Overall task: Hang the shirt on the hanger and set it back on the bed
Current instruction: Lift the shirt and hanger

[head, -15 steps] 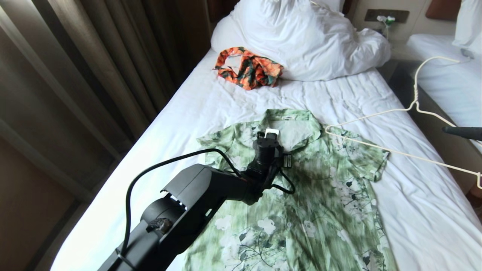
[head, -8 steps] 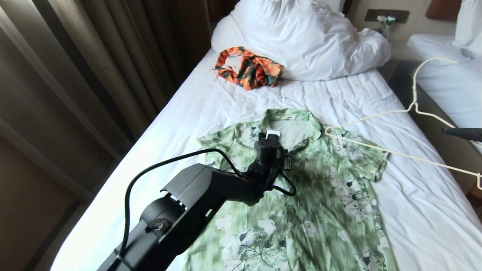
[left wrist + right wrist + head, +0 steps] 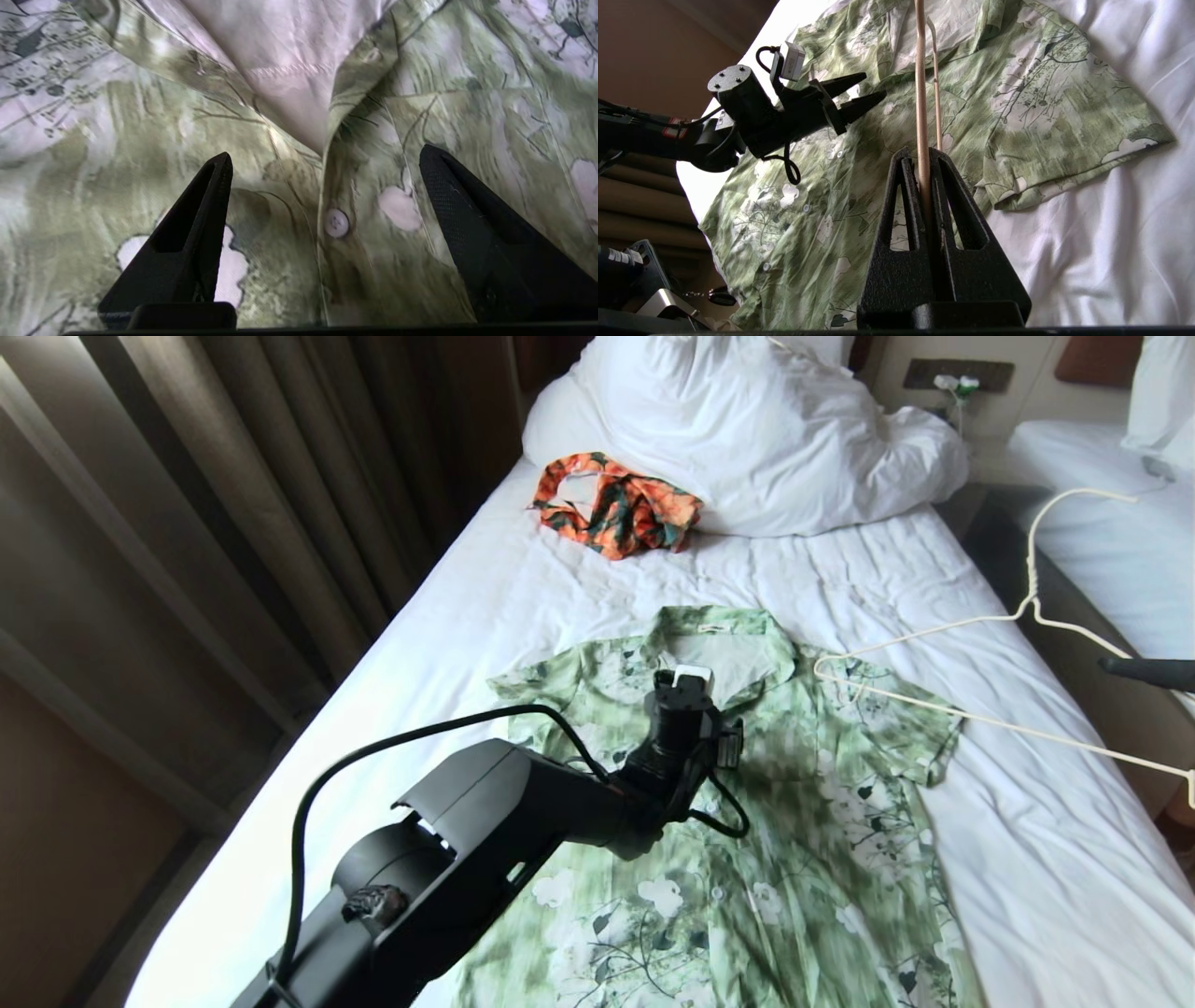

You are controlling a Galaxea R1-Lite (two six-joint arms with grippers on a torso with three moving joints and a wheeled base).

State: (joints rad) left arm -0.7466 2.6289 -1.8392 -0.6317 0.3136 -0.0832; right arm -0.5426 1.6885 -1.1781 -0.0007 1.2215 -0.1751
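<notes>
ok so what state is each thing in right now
light green floral button-front shirt: spread flat on the bed, top button fastened, not held
thin cream-white wire hanger: gripped, one end over the shirt's shoulder
left end effector: open above the placket
right end effector: shut on the hanger
crumpled orange-and-green garment: by the pillow

You get soft daylight on the white bed (image 3: 840, 579); the curtains (image 3: 187, 523) stay dim. Up close the shirt (image 3: 117, 154) smears with blur, its print soft.

No legible text anywhere.
</notes>
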